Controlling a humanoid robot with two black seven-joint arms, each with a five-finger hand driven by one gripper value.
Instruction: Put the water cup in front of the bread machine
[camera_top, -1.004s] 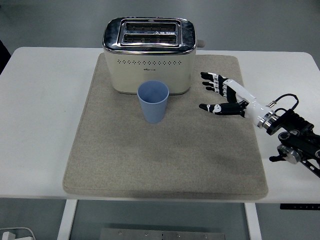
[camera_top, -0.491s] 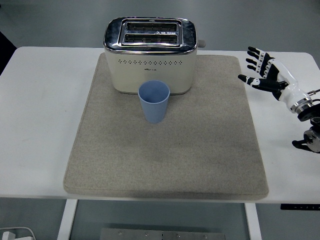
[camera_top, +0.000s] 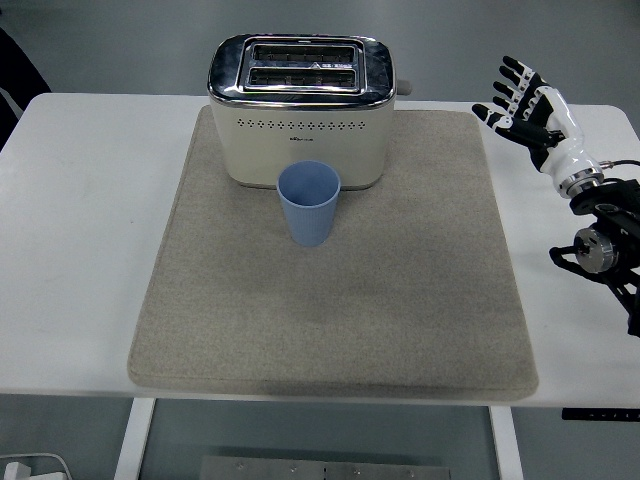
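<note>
the blue cup (camera_top: 309, 203) is seen upright on the grey mat (camera_top: 330, 310), just in front of the toaster (camera_top: 298, 110) & abt centred on it, so the task looks done w/ nothing obvious left. the right hand (camera_top: 522, 104) is held up over the counter (camera_top: 80, 230) at its far right edge, well apart from the cup, fingers spread, nothing gripped. left hand isn't seen. count: 1 cup, 1 toaster, 1 mat, 1 hand.

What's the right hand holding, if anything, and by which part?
Nothing. The right hand is open, fingers spread, raised at the table's far right. The blue cup stands free in front of the toaster.
</note>
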